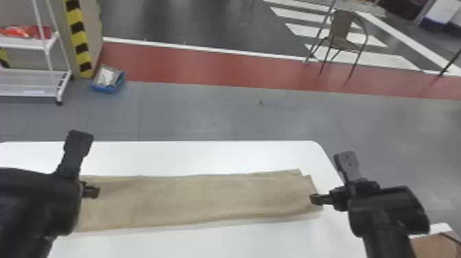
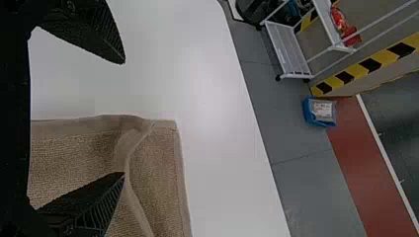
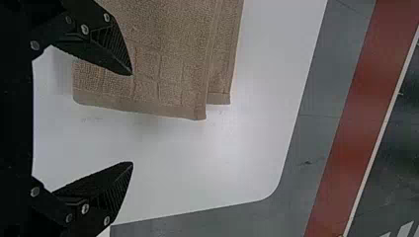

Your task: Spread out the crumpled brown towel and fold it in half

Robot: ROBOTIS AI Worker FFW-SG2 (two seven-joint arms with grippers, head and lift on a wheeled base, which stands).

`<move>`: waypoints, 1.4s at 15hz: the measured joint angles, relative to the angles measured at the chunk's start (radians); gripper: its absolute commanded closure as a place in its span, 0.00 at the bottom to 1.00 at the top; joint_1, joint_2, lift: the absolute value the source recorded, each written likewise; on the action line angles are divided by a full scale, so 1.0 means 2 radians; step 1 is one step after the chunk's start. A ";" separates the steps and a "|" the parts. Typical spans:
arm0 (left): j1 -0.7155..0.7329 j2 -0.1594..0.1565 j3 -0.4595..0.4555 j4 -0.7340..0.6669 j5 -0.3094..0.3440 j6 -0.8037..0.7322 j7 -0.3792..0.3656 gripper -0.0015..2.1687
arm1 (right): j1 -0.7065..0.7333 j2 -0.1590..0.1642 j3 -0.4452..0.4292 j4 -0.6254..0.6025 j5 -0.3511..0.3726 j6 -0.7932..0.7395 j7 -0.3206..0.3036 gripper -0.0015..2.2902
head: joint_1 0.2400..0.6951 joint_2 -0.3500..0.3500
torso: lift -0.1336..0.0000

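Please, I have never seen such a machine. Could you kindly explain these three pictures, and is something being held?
This is a two-armed robot. The head view looks forward and down from its head; each wrist view comes from a camera on one wrist, and is turned on its side. On the white table lies a brown towel in a long strip, its layers not quite matching at the right end. The left gripper is near the strip's left end, the right gripper near its right end. Both are open, holding nothing.
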 measured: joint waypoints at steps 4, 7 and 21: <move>0.011 0.000 0.008 -0.007 -0.001 -0.032 0.000 0.03 | 0.023 0.000 -0.003 -0.026 -0.012 -0.006 0.004 0.04 | 1.00 0.10 | 1.00; 0.049 0.000 0.022 -0.053 -0.003 -0.048 -0.013 0.04 | 0.049 -0.007 -0.002 -0.044 -0.006 -0.037 0.018 0.04 | 1.00 0.09 | 1.00; 0.171 0.006 0.047 -0.157 -0.029 -0.122 -0.072 0.07 | 0.110 -0.055 0.022 -0.061 0.167 -0.182 0.122 0.11 | 1.00 0.03 | 1.00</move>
